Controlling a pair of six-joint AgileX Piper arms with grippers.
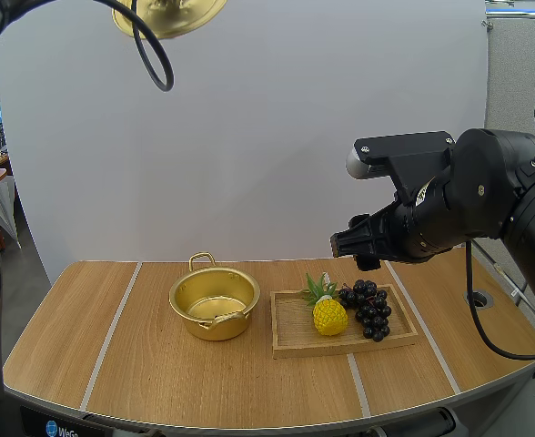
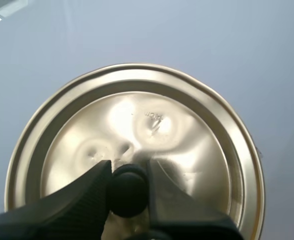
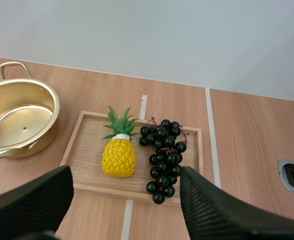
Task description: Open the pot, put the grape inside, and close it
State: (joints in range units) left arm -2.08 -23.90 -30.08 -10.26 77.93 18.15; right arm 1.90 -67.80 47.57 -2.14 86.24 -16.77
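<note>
The wooden tabletop [image 1: 158, 382] carries everything, and the wooden tray [image 1: 290, 328] on its right half serves as the mark for the rest. The right arm [image 1: 486, 191], bulky and black, reaches in from the tray's right and hangs above its far edge. The right jaws stand wide apart, their ribbed fingers [image 3: 32, 205] framing the tray below with nothing between them.

Just left of the tray, with a narrow gap of bare wood between, sits the gold pot [image 1: 215, 328]. It is open, its shiny inner floor exposed, with a loop handle on the side away from the arms' bases. Its lid [image 1: 169, 14] is high in the air, well above and to the left of the tray. The wrist camera looks onto its round, gold, dented top with a raised rim.

The bunch of grapes [image 3: 163, 155] lies on the right part of the tray, inside its rim. The berries are round, glossy and nearly black, packed into a cluster that narrows toward the tray's near edge, with a reddish stem showing at the far end. Just beside it, toward the tray's middle, lies a yellow pineapple [image 1: 329, 314] with green leaves pointing to the far edge.

The left jaws are closed narrowly on the lid's black knob [image 2: 128, 195], one finger on each side.
</note>
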